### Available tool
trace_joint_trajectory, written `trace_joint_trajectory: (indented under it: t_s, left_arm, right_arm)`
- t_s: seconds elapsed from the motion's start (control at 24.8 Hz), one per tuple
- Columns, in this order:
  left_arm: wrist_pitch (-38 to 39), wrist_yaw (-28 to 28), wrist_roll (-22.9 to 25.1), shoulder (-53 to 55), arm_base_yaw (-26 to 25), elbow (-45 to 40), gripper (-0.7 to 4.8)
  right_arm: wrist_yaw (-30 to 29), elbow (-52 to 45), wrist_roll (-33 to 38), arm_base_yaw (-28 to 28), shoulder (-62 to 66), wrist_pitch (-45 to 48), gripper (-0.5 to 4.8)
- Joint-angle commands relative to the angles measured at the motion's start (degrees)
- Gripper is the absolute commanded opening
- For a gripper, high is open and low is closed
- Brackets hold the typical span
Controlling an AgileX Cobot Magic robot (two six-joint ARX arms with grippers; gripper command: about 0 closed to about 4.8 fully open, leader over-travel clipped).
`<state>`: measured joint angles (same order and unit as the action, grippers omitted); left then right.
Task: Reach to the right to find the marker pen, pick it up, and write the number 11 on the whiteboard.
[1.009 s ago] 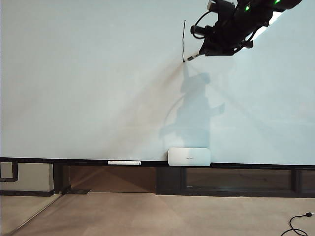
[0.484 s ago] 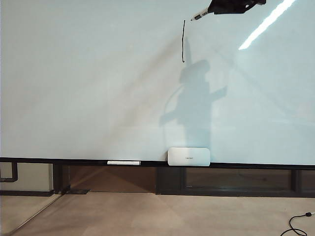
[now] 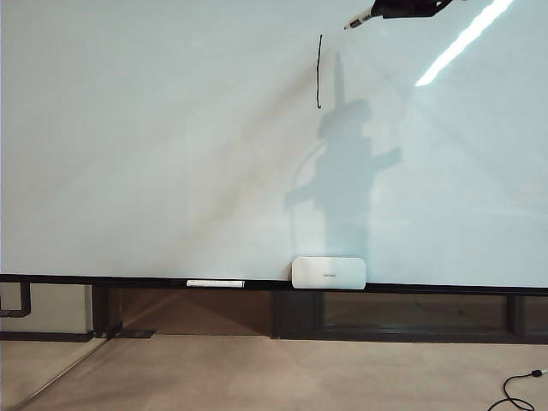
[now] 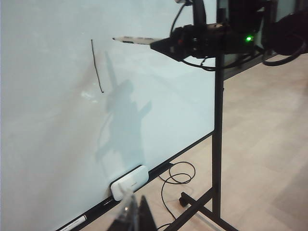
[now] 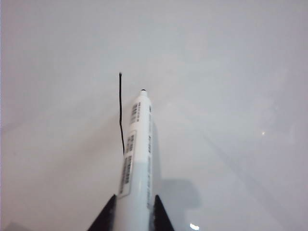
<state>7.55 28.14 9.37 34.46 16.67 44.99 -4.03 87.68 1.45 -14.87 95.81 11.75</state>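
The whiteboard (image 3: 154, 145) fills the exterior view, and one thin black vertical stroke (image 3: 318, 73) is drawn high on it. At that view's top edge my right gripper (image 3: 381, 12) is shut on the marker pen (image 3: 360, 19). The pen's dark tip points at the board just up and right of the stroke's top. The right wrist view shows the white labelled marker pen (image 5: 137, 154) between the jaws of my right gripper (image 5: 134, 216), beside the stroke (image 5: 121, 113). My left gripper (image 4: 137, 216) hangs back from the board, shut and empty, looking at the marker pen (image 4: 132, 39) and the right gripper (image 4: 161, 44).
A small white rounded box (image 3: 329, 272) and a thin white stick (image 3: 216, 282) rest on the board's black bottom rail (image 3: 445, 287). The board's black stand (image 4: 217, 120) and a looped cable (image 4: 175, 175) are on the wooden floor.
My right gripper has lifted the pen from the foot of the stroke to above and right of its top, mostly leaving the exterior view.
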Motion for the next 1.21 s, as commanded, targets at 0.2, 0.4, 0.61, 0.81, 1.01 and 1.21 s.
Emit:
trace_joint_trajectory:
  t_s: [0.2, 0.4, 0.61, 0.81, 1.01, 1.21]
  left_arm:
    - [-0.37, 0.59, -0.26, 0.37, 0.02, 0.35, -0.05]
    - [-0.83, 0.57, 0.07, 1.14, 0.02, 0.35, -0.05]
    - [-1.62, 0.57, 0.28, 2.6, 0.02, 0.35, -0.05]
    - [-2.36, 0.39, 0.33, 3.13, 0.02, 0.35, -0.05]
    - [-2.89, 0.83, 0.28, 3.52, 0.02, 0.35, -0.05]
    - [-2.95, 1.29, 0.26, 3.54, 0.02, 0.35, -0.05]
  right_arm:
    - [2.01, 0.46, -0.61, 1.22, -0.37, 2.97, -0.01]
    - [2.21, 0.48, -0.22, 2.54, -0.15, 3.5, -0.01]
    - [0.87, 0.57, 0.07, 2.64, 1.07, 4.74, -0.01]
    - [0.85, 0.57, 0.26, 2.62, 1.51, 5.35, -0.01]
    - [0.02, 1.31, 1.6, 2.64, 3.06, 6.49, -0.01]
    - [0.09, 1.36, 1.55, 2.62, 3.72, 6.84, -0.01]
